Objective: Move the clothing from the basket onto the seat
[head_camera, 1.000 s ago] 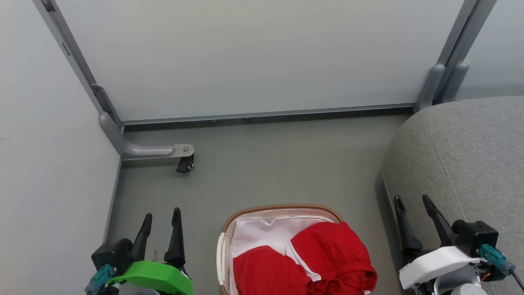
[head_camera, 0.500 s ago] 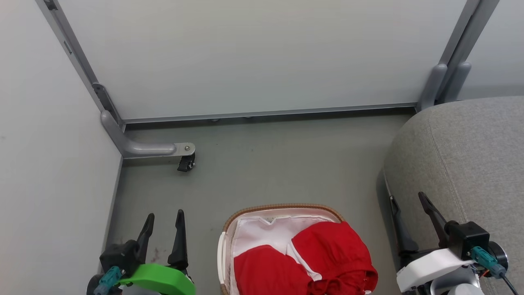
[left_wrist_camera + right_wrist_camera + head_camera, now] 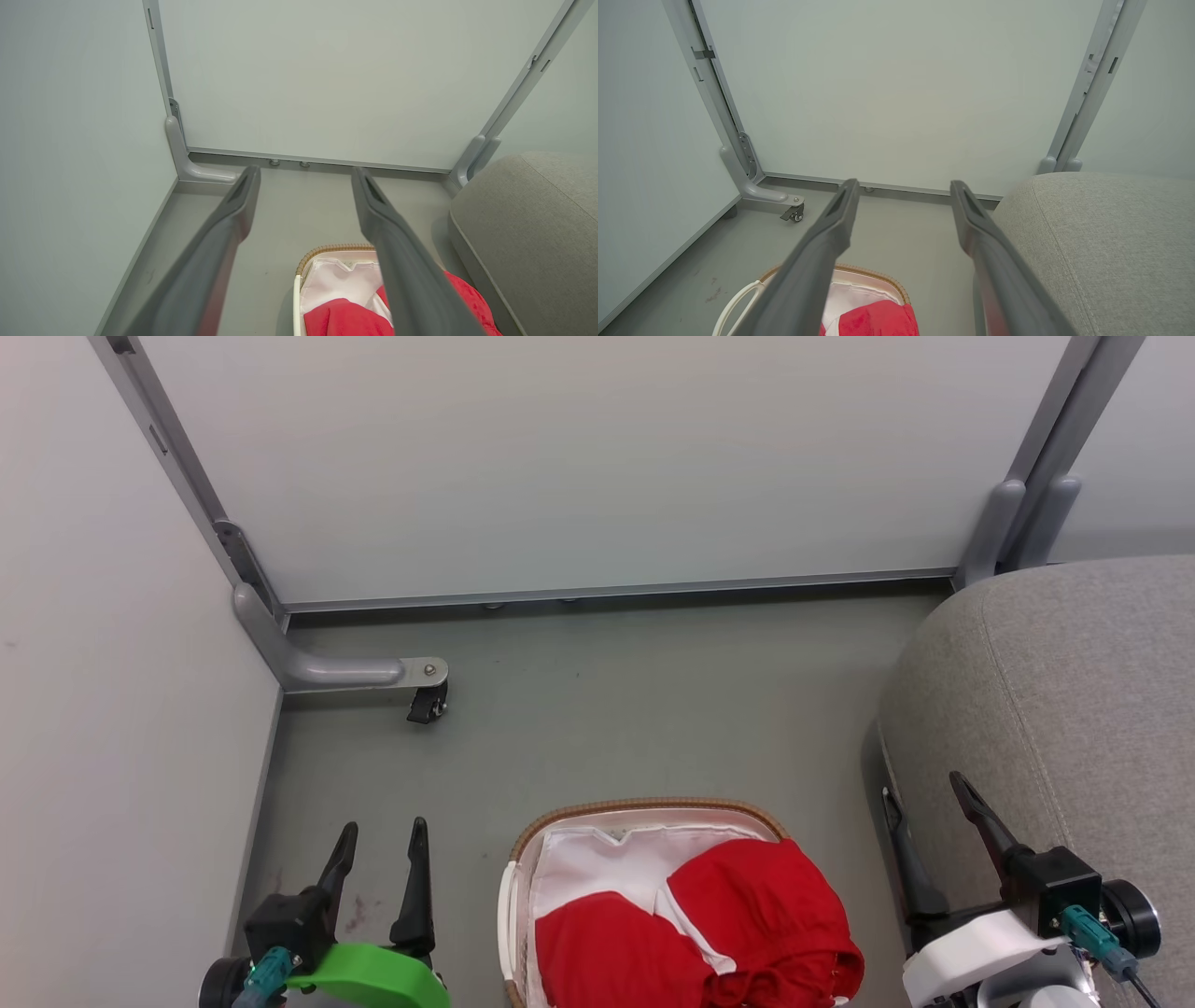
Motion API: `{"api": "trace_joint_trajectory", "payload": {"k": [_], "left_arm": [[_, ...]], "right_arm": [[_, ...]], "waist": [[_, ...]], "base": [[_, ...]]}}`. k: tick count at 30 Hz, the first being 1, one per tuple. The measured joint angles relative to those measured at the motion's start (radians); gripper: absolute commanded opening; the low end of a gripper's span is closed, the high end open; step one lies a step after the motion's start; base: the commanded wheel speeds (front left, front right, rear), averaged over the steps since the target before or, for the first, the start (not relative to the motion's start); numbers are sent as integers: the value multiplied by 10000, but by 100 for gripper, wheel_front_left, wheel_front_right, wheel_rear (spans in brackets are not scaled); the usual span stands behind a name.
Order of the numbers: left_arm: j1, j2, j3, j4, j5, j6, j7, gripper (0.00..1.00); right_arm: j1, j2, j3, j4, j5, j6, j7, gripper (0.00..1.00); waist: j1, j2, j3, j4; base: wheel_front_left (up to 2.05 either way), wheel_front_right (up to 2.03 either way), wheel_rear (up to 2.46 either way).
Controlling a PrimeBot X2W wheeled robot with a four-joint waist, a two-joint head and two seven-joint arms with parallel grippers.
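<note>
1. The clothing (image 3: 747,915) lies in the basket (image 3: 644,805), heaped toward its right edge and near end. The far-left part of the basket shows only bare white liner (image 3: 597,859). One red garment bulges over the right rim.
2. The basket stands on the floor (image 3: 607,709) between the two grippers. It sits near the seat's (image 3: 1074,691) left edge, with a strip of floor between them.
3. From the left gripper (image 3: 384,829) the clothing lies to the right and closer to the robot. From the right gripper (image 3: 922,786) it lies to the left and closer to the robot. Both point toward the far wall, so either would likely have to turn inward and down.
4. The right arm looks the better placed: the taller heap is at the basket's right edge, and the seat is on that side.
5. The basket's near end is cut off, so its long axis cannot be told. The red heap spreads from left to right across it.
6. The left gripper is spread wide and empty, over bare floor.
7. The right gripper is also spread wide and empty, by the seat's left edge. Whether a finger brushes the fabric cannot be told.
</note>
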Motion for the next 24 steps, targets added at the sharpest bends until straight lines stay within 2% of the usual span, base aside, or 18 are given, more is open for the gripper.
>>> {"api": "trace_joint_trajectory", "payload": {"k": [24], "left_arm": [[-253,2,-249,105,211,-54,0,100]], "right_arm": [[-108,-4,-52,-211,0,0,-2,100]], "waist": [[0,0,386,-11]], "base": [[0,0,0]]}}
